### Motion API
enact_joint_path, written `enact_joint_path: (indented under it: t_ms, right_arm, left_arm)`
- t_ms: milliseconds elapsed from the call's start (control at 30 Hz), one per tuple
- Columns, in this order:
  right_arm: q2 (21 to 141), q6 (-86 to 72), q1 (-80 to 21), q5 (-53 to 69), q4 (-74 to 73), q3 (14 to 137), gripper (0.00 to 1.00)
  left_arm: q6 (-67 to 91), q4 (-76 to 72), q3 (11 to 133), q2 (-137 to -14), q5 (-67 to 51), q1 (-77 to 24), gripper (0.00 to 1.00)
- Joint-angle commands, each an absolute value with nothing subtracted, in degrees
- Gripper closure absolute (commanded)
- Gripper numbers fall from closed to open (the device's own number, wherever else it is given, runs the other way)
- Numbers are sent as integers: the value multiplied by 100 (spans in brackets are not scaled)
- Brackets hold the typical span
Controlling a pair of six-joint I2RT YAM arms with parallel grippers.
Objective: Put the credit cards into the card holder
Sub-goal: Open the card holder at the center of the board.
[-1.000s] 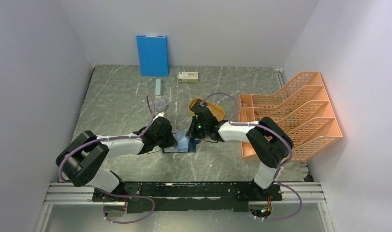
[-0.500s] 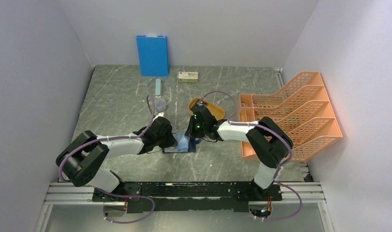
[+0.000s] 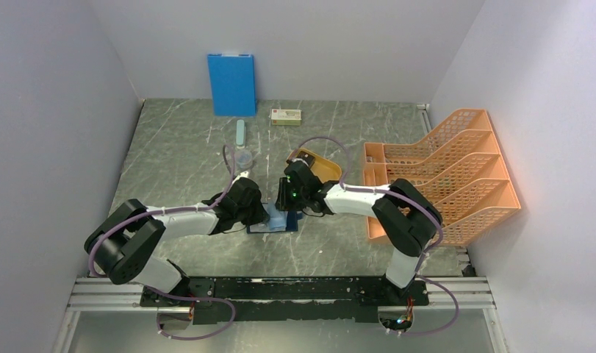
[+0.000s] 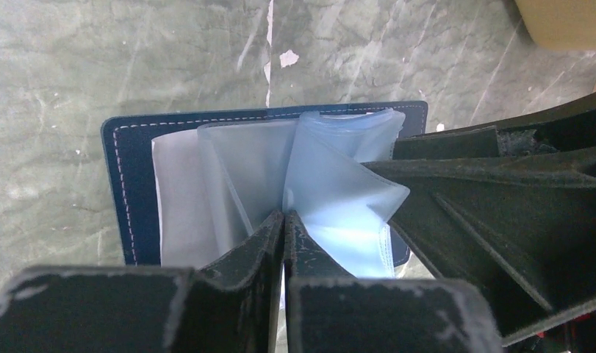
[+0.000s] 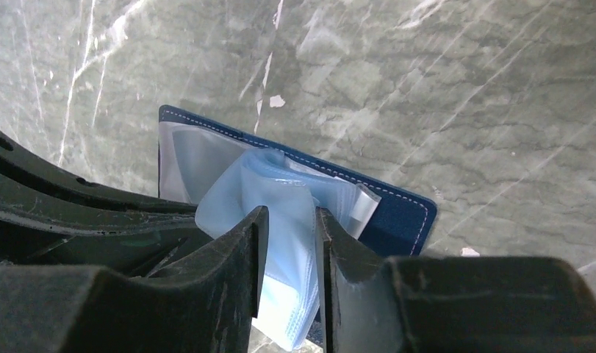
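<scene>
The card holder (image 3: 280, 220) lies open on the marble table between both arms, navy cover (image 4: 129, 184) down and pale blue plastic sleeves (image 4: 339, 198) fanned upward. My left gripper (image 4: 285, 215) is shut on one sleeve, pinching it at its lower edge; from above, the left gripper (image 3: 264, 213) sits at the holder's left side. My right gripper (image 5: 290, 213) is open, a bunch of sleeves (image 5: 287, 220) hanging loosely between its parted fingers. From above, the right gripper (image 3: 286, 202) is over the holder's far edge. Dark credit cards show in the yellow tray.
A yellow tray (image 3: 324, 163) lies just behind the right gripper. An orange file rack (image 3: 442, 173) fills the right side. At the back stand a blue board (image 3: 231, 84) and a small box (image 3: 286, 116). A pale green stick (image 3: 240, 133) and a clear cup (image 3: 243, 157) lie behind the left arm.
The right gripper's jaws have parted around the sleeves and it has shifted slightly left. The left arm has held still, shut on its sleeve.
</scene>
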State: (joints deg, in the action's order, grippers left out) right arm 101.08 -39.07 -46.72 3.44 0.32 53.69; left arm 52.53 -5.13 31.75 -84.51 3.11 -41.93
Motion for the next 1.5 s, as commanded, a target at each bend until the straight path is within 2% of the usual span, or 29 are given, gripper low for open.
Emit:
enact_joint_path:
  t_ms: [0,300,533,767,1067,1467]
  right_arm:
    - [9968,-3761,-4805,310,-184,5510,66]
    - [9855,-3802,-4913,307,-176,5509,65]
    - [9879,-3797,-5036,283,-210,5612,65]
    - [9957,-3754,-5170,234,-310,5783,65]
    - [10051,-3697,-5370,123,-483,6020,65]
    - [10652,-3951,-5665,476,-344,6351,74]
  left_arm:
    - [5123,400,2981,-8404,264,-4177,86]
    - [5063,886,3102,-7722,312,-4183,63]
    - [5056,1229,3143,-7269,360,-4184,56]
    - [5052,1494,3224,-6971,423,-4184,55]
    - [5160,1966,3164,-6249,825,-4175,59]
    - [5282,2281,3121,-5556,986,-4128,68]
